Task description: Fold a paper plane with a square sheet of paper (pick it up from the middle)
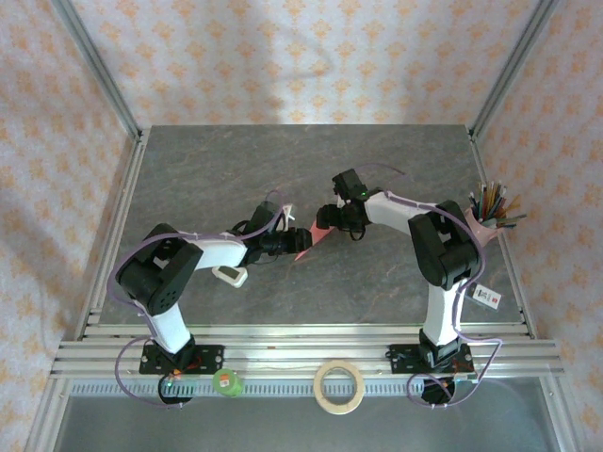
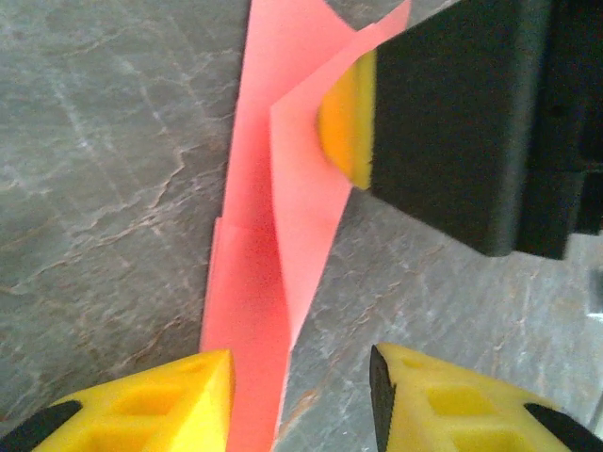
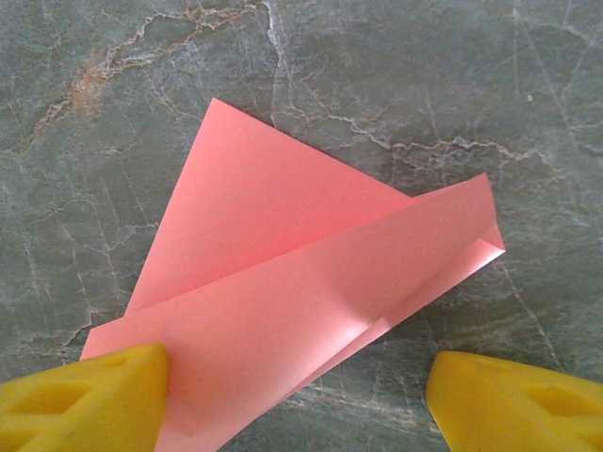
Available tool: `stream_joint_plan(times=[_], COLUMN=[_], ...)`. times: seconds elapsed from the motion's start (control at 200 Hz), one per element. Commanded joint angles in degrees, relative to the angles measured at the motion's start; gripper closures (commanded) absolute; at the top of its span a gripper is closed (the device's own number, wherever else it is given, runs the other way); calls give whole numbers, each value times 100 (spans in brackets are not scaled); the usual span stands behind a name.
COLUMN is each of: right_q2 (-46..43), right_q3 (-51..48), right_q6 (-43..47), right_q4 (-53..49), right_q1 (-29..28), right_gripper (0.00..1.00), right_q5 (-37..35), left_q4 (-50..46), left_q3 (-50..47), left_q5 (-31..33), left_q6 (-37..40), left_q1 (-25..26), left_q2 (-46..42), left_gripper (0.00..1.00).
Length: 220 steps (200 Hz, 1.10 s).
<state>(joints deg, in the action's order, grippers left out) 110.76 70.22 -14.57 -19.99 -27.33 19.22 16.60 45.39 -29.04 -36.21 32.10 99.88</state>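
Note:
The pink-red sheet of paper (image 1: 311,237) lies on the grey table between the two grippers, folded into a narrow pointed wedge with overlapping flaps (image 3: 283,273). My left gripper (image 2: 301,386) is open over its near end; the paper (image 2: 250,273) runs beside the left finger (image 2: 151,400) and nothing is clamped. My right gripper (image 3: 297,377) is also open, and its left finger (image 3: 85,400) rests on the paper's top flap. From the left wrist, that yellow pad (image 2: 344,122) is seen pressing a raised flap. In the top view, the left gripper (image 1: 287,243) and right gripper (image 1: 332,218) nearly meet.
A small white gadget (image 1: 229,275) lies by the left arm. A cup of pens (image 1: 490,212) stands at the right edge, with a tag (image 1: 485,297) below it. A tape roll (image 1: 339,387) and a green object (image 1: 227,381) sit on the front rail.

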Motion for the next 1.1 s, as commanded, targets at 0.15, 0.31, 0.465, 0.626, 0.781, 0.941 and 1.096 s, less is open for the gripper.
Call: stream_joint_plan(times=[0.15, 0.31, 0.465, 0.626, 0.781, 0.941, 1.096], right_q2=[740, 784, 823, 856, 891, 897, 902], right_q3=[-161, -157, -161, -176, -207, -234, -242], right_q6=[-37, -37, -55, -58, -70, -89, -99], right_q4=[212, 203, 203, 211, 230, 255, 250], right_q1=[22, 23, 18, 26, 24, 26, 24], right_gripper=[25, 25, 25, 26, 26, 26, 26], right_q5=[-279, -279, -291, -291, -288, -288, -305], left_q4=[-605, -665, -711, -742, -800, -816, -808], left_q3=[383, 457, 471, 463, 462, 458, 454], left_q5=[311, 314, 328, 389, 481, 513, 539], left_q6=[492, 535, 567, 579, 595, 597, 597], left_q1=[64, 86, 101, 113, 124, 130, 139], left_q2=[142, 272, 393, 449, 517, 603, 649], left_gripper=[55, 60, 63, 68, 73, 75, 76])
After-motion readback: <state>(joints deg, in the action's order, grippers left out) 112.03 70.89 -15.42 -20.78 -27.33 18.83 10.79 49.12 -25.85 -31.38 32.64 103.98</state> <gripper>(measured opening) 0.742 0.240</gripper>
